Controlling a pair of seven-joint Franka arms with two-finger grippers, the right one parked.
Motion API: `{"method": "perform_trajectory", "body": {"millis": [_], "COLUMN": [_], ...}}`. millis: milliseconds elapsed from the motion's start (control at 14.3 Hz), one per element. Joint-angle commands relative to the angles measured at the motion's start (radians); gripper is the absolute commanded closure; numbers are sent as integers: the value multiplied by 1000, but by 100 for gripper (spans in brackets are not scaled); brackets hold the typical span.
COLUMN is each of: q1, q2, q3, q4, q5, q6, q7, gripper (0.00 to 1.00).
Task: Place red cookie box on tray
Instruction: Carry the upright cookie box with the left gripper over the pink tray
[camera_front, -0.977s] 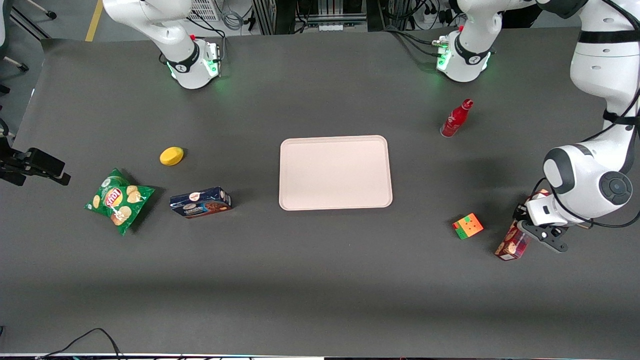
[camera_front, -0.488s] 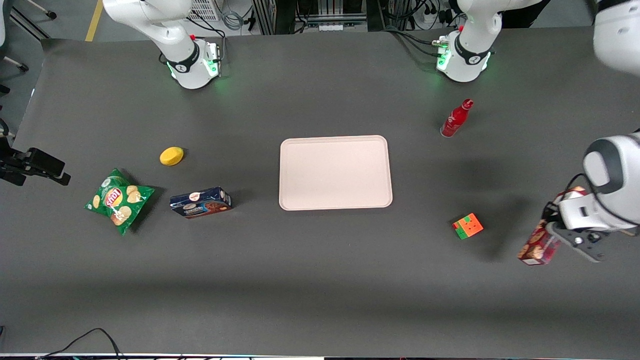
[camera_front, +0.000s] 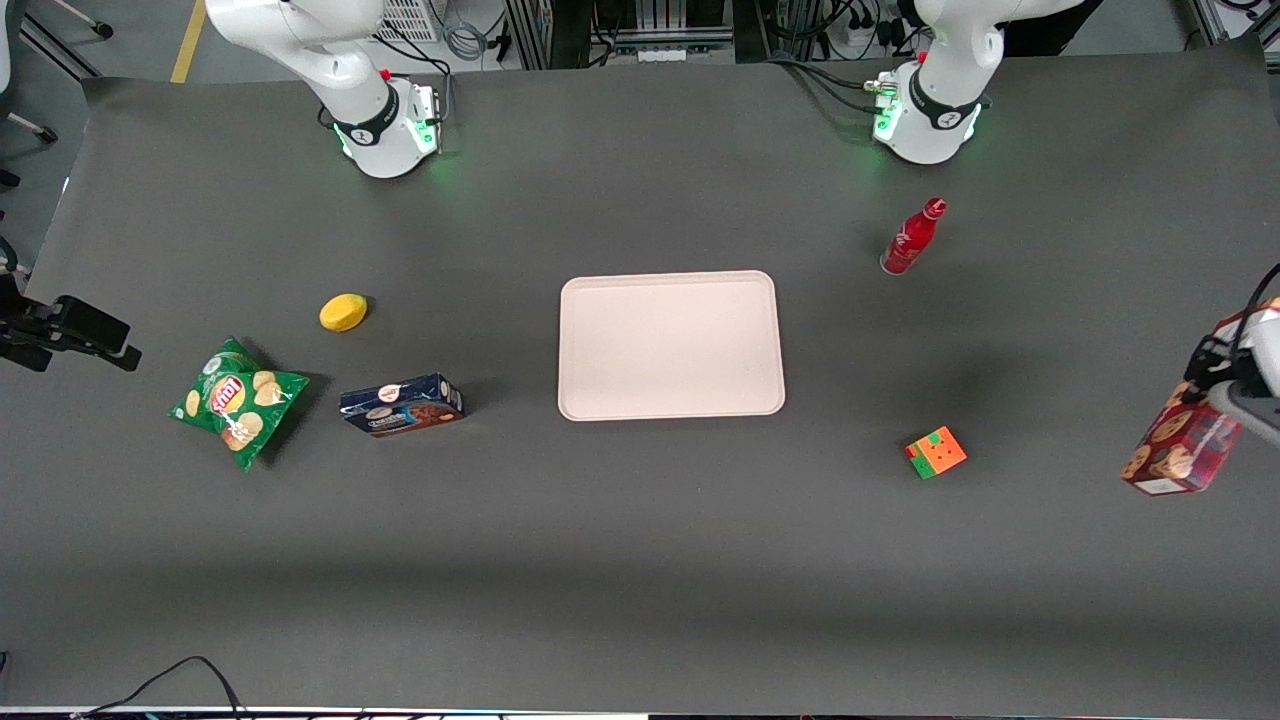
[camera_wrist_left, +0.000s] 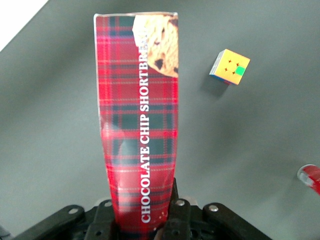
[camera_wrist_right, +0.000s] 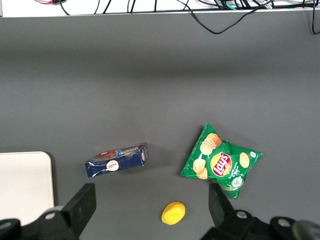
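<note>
The red cookie box (camera_front: 1180, 445) is a long red plaid carton with cookie pictures, held clear of the table near the working arm's end. My gripper (camera_front: 1222, 402) is shut on its upper part and shows only partly at the picture's edge. In the left wrist view the red cookie box (camera_wrist_left: 140, 125) reaches away from the gripper (camera_wrist_left: 142, 220), with one black finger pressed on each side. The pale pinkish tray (camera_front: 670, 345) lies bare at the table's middle, well apart from the box, and its corner shows as the tray (camera_wrist_right: 25, 185) in the right wrist view.
A colourful cube (camera_front: 935, 452) lies between the tray and the box. A red bottle (camera_front: 911, 238) stands farther from the camera than the cube. Toward the parked arm's end lie a dark blue cookie box (camera_front: 401, 405), a green chip bag (camera_front: 236, 400) and a yellow object (camera_front: 343, 312).
The gripper has carried the red cookie box up off the table and outward toward the working arm's end, farther from the cube and the tray. Nothing else moved.
</note>
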Motion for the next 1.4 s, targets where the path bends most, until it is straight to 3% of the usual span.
{"method": "perform_trajectory", "body": {"millis": [0,279,837,1116,1326], "q1": [-9,-9,-61,-72,-72], "q2": [7,-14,-5,-10,-28], "q3": [-54,-222,-532,-676,-755], "q4": [91,92,62,-42,-187], "q5": [7,12,13,16,23], "q6": [-117,-207,-195,-109,20], "q7": [-179,-614,-1329,-1573,-1663], "gripper": [68,68,67,67,66]}}
